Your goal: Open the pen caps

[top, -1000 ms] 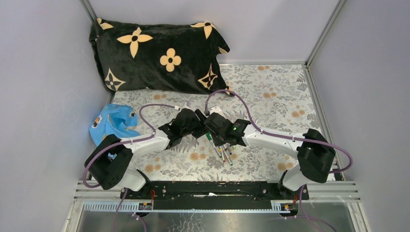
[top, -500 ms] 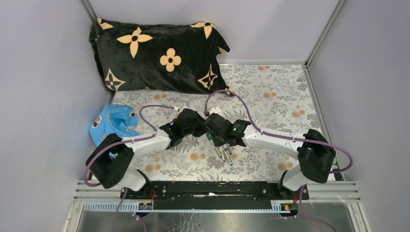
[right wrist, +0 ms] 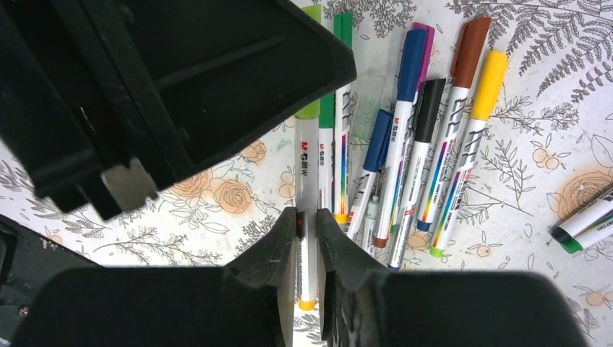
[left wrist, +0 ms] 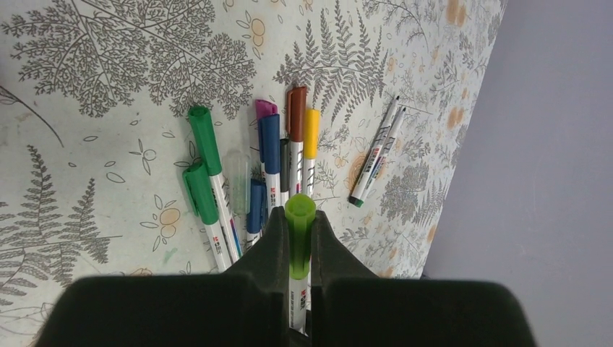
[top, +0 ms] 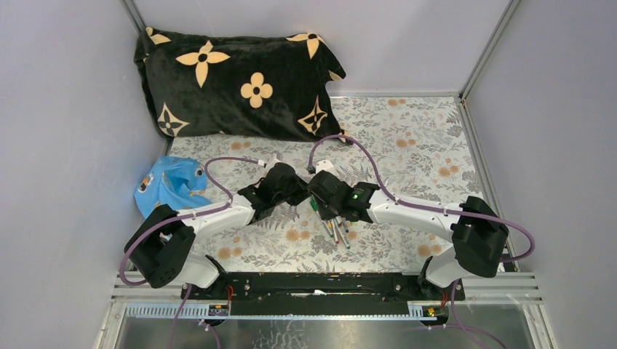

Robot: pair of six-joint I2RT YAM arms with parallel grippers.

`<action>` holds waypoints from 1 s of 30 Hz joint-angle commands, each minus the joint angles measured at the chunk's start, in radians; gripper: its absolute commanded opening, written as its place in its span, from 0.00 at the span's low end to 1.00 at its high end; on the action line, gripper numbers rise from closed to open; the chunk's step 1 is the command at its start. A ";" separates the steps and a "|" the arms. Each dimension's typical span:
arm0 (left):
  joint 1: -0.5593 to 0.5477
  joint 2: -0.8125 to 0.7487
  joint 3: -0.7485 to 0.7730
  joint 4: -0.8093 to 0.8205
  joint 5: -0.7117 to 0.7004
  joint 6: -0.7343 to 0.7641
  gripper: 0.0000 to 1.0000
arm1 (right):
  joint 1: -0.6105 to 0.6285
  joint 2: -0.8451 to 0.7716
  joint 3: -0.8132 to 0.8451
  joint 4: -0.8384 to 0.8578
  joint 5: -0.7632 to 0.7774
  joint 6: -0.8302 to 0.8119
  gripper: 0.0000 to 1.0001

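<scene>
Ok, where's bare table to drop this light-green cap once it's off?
Widest free patch: the table right of the pillow, behind the right arm. Smaller patch between the left arm and the pens. Crowded where left gripper and right gripper meet by those pens.

eleven pens (left wrist: 296, 148), one pillow (top: 236, 80), one cloth (top: 169, 183)

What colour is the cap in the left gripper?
Lime green cap, clearest in the left wrist view.
</scene>
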 commanded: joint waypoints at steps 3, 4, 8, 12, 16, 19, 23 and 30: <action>0.091 -0.006 0.049 0.031 -0.010 -0.039 0.00 | 0.047 -0.094 -0.128 0.044 -0.043 0.062 0.00; 0.111 0.001 0.056 0.034 0.008 -0.042 0.00 | 0.057 -0.105 -0.153 0.049 -0.043 0.072 0.00; 0.170 0.024 0.100 0.011 0.035 -0.032 0.00 | 0.087 -0.149 -0.234 0.066 -0.027 0.119 0.00; 0.191 0.046 0.131 -0.003 0.040 -0.029 0.00 | 0.103 -0.174 -0.283 0.085 -0.020 0.150 0.00; 0.200 0.063 0.137 0.014 0.058 -0.027 0.00 | 0.115 -0.195 -0.309 0.084 0.020 0.173 0.00; 0.197 0.064 0.164 -0.049 0.045 0.050 0.00 | 0.115 -0.239 -0.298 0.036 0.101 0.193 0.00; 0.172 0.066 0.205 -0.246 -0.072 0.209 0.00 | 0.113 -0.308 -0.244 -0.062 0.273 0.238 0.00; 0.133 0.097 0.175 -0.374 -0.206 0.299 0.09 | 0.002 -0.306 -0.189 -0.184 0.429 0.334 0.00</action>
